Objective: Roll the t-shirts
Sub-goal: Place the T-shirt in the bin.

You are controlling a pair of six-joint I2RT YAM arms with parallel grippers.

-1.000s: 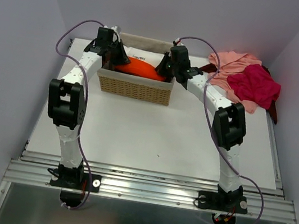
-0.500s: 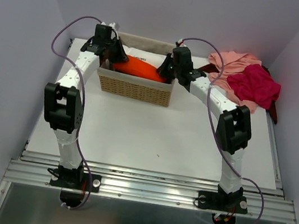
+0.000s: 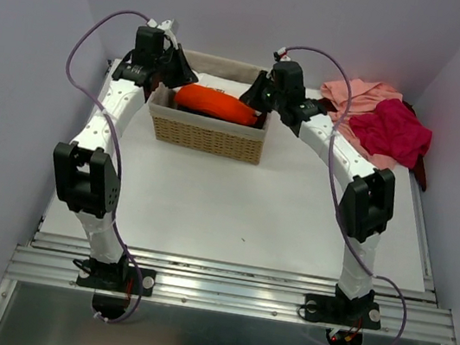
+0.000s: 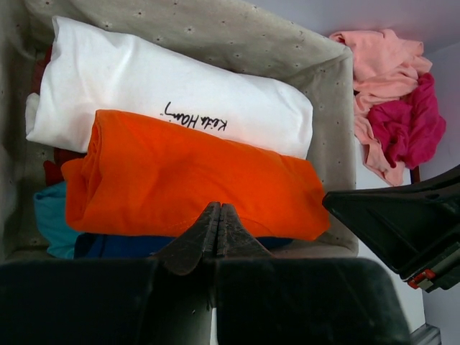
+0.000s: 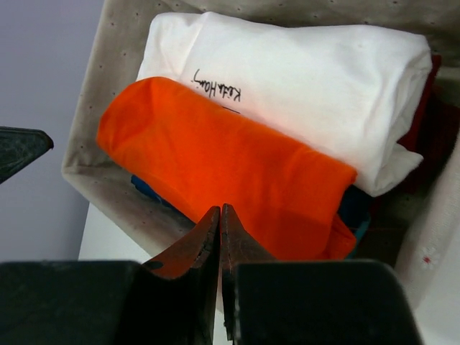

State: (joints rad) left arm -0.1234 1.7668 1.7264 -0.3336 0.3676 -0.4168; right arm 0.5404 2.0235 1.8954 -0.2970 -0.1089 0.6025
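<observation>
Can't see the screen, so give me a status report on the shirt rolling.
Left gripper and right gripper shut, empty. Orange shirt rolled, in basket. Pink shirt and magenta shirt heaped far right. Nothing blocking.

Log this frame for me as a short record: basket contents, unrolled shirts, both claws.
basket: wicker, far middle of table
in basket: orange t-shirt, rolled, beside white rolled shirt
loose pile: pink t-shirt, magenta t-shirt, crumpled, far right
left claw: shut, empty, over basket
right claw: shut, empty, over basket
</observation>
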